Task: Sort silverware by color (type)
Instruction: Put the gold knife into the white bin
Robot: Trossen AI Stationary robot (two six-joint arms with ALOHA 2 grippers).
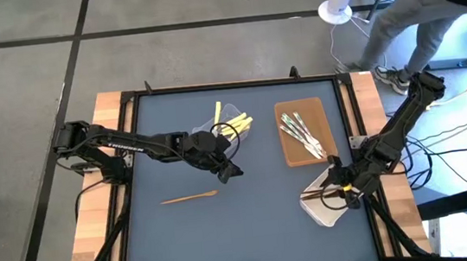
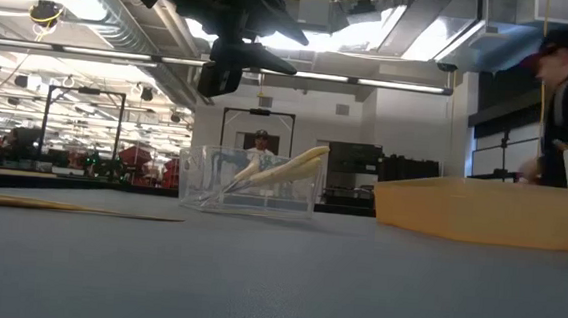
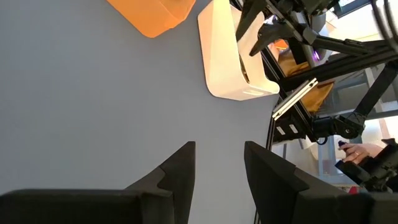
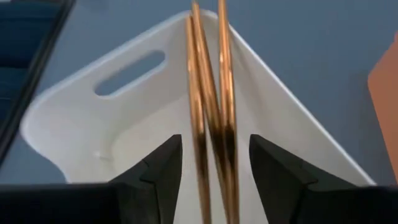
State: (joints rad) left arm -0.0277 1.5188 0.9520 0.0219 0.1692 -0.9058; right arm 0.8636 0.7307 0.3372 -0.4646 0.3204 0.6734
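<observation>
High view, looking straight down: a grey-blue bench (image 1: pixel 183 231) carries a clear plastic tub (image 1: pixel 231 122) near its middle. Pale yellow utensils (image 1: pixel 237 126) stick out of the tub. Beside the tub, toward the right arm's side, lies a brown tray (image 1: pixel 292 146) with shiny silver utensils (image 1: pixel 301 134) on it. Near the brown tray, closer to the right arm, sits a white tray (image 1: pixel 318 211). One orange-brown utensil (image 1: pixel 188 198) lies alone on the bench, on the near side of the tub.

The left gripper (image 1: pixel 231 170) hangs just beside the tub, above bare bench. Its fingers (image 3: pixel 180 171) stand partly apart and hold nothing.

The right gripper (image 1: pixel 335 191) is over the white tray. In the right wrist view its fingers (image 4: pixel 163 167) stand apart on either side of orange-brown utensils (image 4: pixel 211 118), which slant down into the tray. The fingers do not press them.

A person (image 1: pixel 430 14) stands beyond the bench's far right corner.
</observation>
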